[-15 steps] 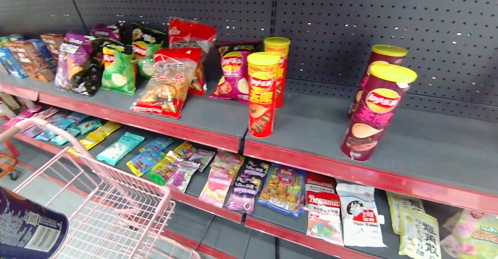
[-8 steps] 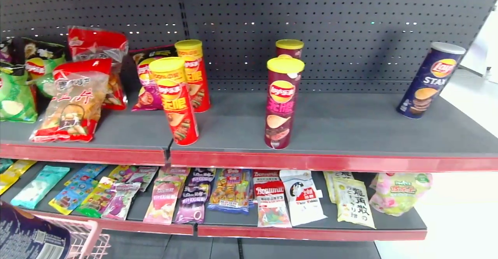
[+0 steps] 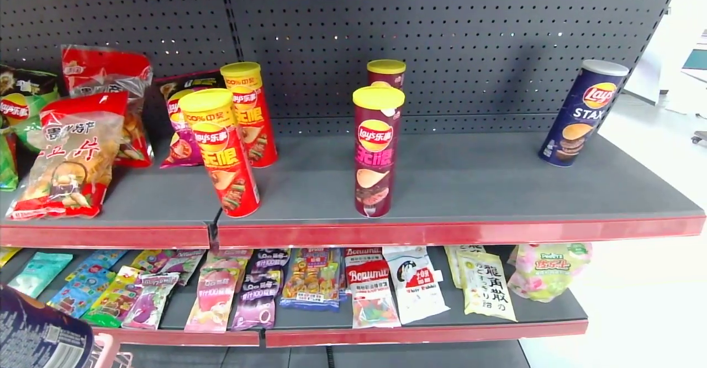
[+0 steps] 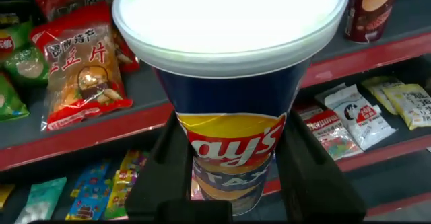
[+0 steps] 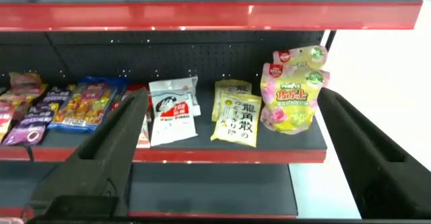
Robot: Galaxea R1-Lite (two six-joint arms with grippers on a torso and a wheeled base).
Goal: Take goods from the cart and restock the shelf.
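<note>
left jaws: matte black, broad, flat-sided | right jaws: matte black, long, tapering toward the tips

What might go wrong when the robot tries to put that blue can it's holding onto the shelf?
1. The front maroon can and front red can stand tall and narrow near the shelf's red edge; a passing arm might tip them off.
2. The left gripper clamps the blue can well below its lid, so it may land tilted and fall over.

Head cam panned right along shelf [image 3: 469, 185].
</note>
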